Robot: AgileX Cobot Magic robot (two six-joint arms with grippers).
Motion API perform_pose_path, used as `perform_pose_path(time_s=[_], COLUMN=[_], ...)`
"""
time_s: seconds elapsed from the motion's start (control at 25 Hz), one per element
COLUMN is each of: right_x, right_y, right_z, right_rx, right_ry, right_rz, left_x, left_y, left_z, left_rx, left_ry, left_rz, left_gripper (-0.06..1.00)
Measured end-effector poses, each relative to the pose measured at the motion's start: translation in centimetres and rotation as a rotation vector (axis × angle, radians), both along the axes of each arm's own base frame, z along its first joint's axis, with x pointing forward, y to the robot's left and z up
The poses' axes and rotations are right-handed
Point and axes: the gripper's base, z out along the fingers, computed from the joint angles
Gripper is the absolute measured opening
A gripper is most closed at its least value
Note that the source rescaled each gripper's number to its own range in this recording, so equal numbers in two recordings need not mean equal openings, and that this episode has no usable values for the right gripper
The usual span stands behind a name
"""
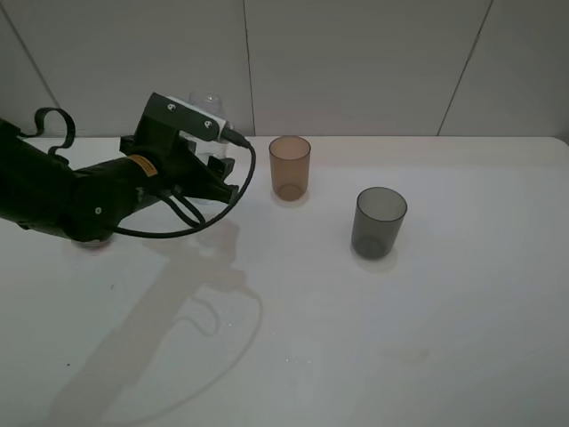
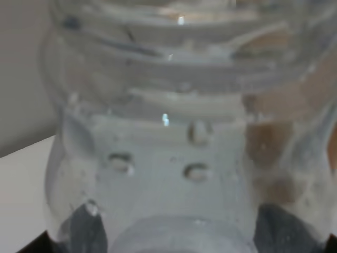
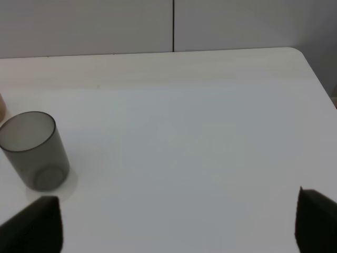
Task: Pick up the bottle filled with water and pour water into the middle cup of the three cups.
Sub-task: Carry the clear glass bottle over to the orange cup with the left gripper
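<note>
mk: Jaws, both sides?

jo: Left gripper (image 2: 181,234) is clamped on the bottle (image 2: 174,158), with dark fingers (image 2: 84,229) on either side of its lower body. Right gripper (image 3: 174,226) stands wide with nothing between, idle over bare table.

mk: Layout, big to small.

jo: Table (image 1: 373,338) is white. Left arm (image 1: 62,196) reaches in low from the left edge, so the grip comes side-on. That suits a round bottle that has to be tipped later. In the high view the bottle is at the back near the wall, mostly hidden behind the gripper, and only its clear top shows. Can't tell whether its base is off the table.

mk: Cups?

jo: Amber cup (image 1: 290,167) is just right of the gripper, upright, not touching it. Grey cup (image 1: 379,222) is farther right and nearer the front, upright, well apart. Third cup I can't confirm. The arm covers that side, and there's only a faint pinkish patch under it.

mk: Water?

jo: Droplets (image 2: 196,171) on the bottle wall in the wrist view. Level isn't readable, too blurred.

mk: Stage?

jo: My read is that the grasp is made, and lift and carry to the amber cup come next. It's a short move right. With no cap, the bottle should stay upright until its neck is over the rim. Risks I'd guess: thin plastic buckling under the squeeze, and the cable (image 1: 252,169) looping off the wrist close to the amber cup.
</note>
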Motion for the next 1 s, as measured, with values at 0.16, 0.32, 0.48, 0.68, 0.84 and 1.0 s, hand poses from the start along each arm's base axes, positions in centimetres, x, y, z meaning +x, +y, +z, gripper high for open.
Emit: perform_pose_path(time_s=[0.16,0.32,0.48,0.68,0.84,1.0], right_x=[0.0,0.0,0.0,0.0,0.0,0.0], right_y=[0.0,0.0,0.0,0.0,0.0,0.0], right_z=[0.0,0.0,0.0,0.0,0.0,0.0], right_rx=[0.0,0.0,0.0,0.0,0.0,0.0], right_ry=[0.0,0.0,0.0,0.0,0.0,0.0], right_rz=[0.0,0.0,0.0,0.0,0.0,0.0], left_x=[1.3,2.5,3.9,5.0,5.4,6.6], left_y=[-1.3,-3.0,-3.5,-2.6,-2.2,-2.1], left_z=[2.1,3.6,5.0,5.7,5.8,6.0], left_rx=[0.14,0.269,0.37,0.394,0.416,0.503], left_ry=[0.036,0.108,0.159,0.181,0.186,0.22], left_rz=[-0.095,-0.228,-0.299,-0.279,-0.277,-0.291], left_gripper=[0.02,0.02,0.02,0.02,0.02,0.02])
